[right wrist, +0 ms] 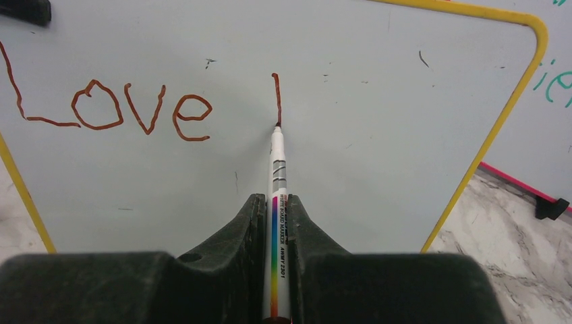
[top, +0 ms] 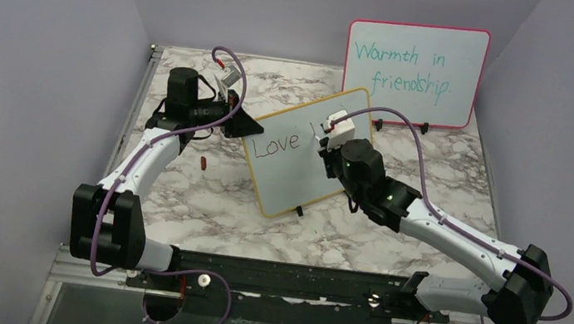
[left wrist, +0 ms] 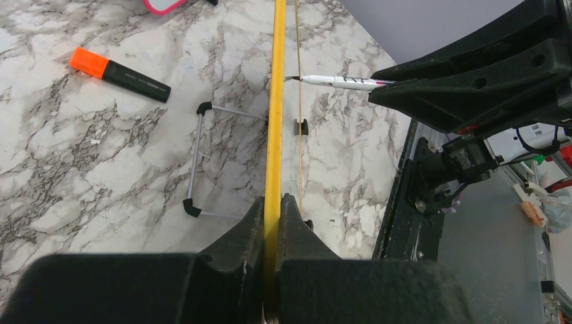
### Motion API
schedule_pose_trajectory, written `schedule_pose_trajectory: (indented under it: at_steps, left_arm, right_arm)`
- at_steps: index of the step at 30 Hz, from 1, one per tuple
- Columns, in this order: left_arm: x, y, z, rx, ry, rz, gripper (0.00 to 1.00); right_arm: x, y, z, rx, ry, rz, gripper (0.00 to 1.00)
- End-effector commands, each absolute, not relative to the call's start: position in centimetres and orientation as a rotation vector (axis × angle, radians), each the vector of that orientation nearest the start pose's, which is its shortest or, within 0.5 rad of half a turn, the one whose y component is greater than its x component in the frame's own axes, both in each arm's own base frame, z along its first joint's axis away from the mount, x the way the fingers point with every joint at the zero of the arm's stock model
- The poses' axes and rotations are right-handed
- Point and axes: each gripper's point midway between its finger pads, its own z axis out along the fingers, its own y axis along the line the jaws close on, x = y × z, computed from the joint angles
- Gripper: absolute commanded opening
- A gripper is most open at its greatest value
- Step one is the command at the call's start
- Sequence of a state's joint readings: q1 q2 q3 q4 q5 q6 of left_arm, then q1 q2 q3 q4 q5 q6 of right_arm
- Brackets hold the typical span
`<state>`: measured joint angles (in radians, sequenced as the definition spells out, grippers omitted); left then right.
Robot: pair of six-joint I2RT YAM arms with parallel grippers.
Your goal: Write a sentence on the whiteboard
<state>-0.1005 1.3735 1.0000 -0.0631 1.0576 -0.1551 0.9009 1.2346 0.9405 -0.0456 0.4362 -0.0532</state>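
The whiteboard (top: 294,181) with its yellow frame stands tilted mid-table. My left gripper (top: 240,123) is shut on the frame's left edge (left wrist: 275,101), fingers pinched on either side of it (left wrist: 273,202). My right gripper (right wrist: 274,202) is shut on a white rainbow-striped marker (right wrist: 278,175), whose tip touches the board. The sentence reads "Love" (right wrist: 135,111) in reddish-brown, followed by one vertical stroke (right wrist: 276,101) ending at the tip. From the left wrist, the marker (left wrist: 337,82) meets the board edge-on.
A pink-framed board (top: 413,70) with teal writing leans at the back right. A black marker with an orange cap (left wrist: 118,73) lies on the marble behind the whiteboard. A wire stand (left wrist: 199,162) lies flat beside the board.
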Motion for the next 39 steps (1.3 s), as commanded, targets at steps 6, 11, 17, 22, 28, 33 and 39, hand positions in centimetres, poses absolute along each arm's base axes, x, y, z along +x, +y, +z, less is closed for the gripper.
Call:
schedule_pose_trajectory:
  at_steps: [6,11,17,22,28,33,39]
  left_arm:
    - [32.2,-19.1,19.8,0.651,1.961,-1.155,0.00]
    - [32.1,-19.1,19.8,0.652,1.961,-1.157,0.00]
    - [32.1,-19.1,19.8,0.651,1.962,-1.155,0.00]
    - [32.1,-19.1,19.8,0.651,1.962,-1.155,0.00]
    - [32.2,-19.0,19.7,0.648,1.965,-1.154,0.00]
    - [32.2,-19.1,19.7,0.650,1.964,-1.153,0.00]
    - [32.2,-19.1,19.7,0.649,1.965,-1.156,0.00]
  right_arm:
    - [31.2,26.2,24.7,-0.553,1.731,0.170,0.01]
    - [31.3,26.3,25.1,-0.545,1.719,0.172,0.01]
    - [31.6,25.6,24.9,-0.522,1.727,0.140,0.01]
    - [31.7,25.1,24.6,-0.507,1.738,0.122,0.01]
    - [31.6,25.0,24.4,-0.508,1.751,0.126,0.01]
    - [31.4,24.5,23.9,-0.503,1.768,0.113,0.01]
    - [30.9,24.0,22.7,-0.514,1.804,0.101,0.01]
